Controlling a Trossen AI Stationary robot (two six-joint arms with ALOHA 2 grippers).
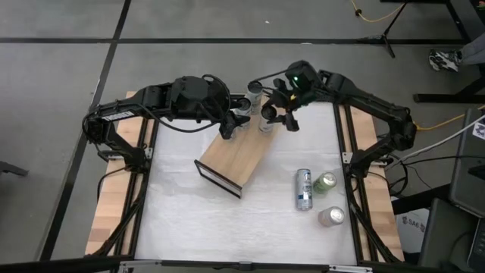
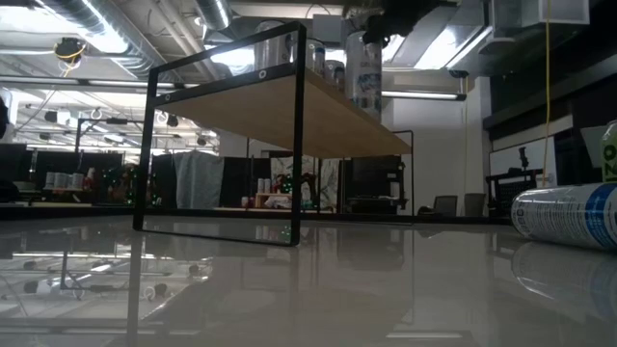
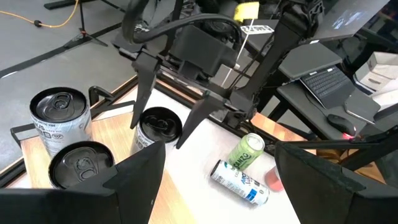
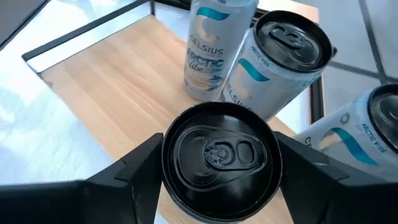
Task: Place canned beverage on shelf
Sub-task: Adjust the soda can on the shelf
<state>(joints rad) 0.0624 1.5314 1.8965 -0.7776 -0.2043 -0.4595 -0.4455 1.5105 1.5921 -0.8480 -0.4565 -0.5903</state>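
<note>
The shelf, a light-wood board on a black frame, stands slanting across the table's middle; it also shows in the low view. My right gripper is at its far end, shut on a black-topped can. Three other cans stand upright on the board beside it. My left gripper hovers open and empty over the shelf's far part, just left of those cans. My right gripper pinches the black-topped can between its two fingers, on opposite sides of its wall just below the rim. The fingers come from the right, slanting down. The can stays upright at the board's far end; whether its base rests on the wood I cannot tell.
On the white tabletop right of the shelf lie one silver-blue can on its side, a green can and one upright can nearer the front. The lying can shows in the low view. A laptop and desk stand beyond the table.
</note>
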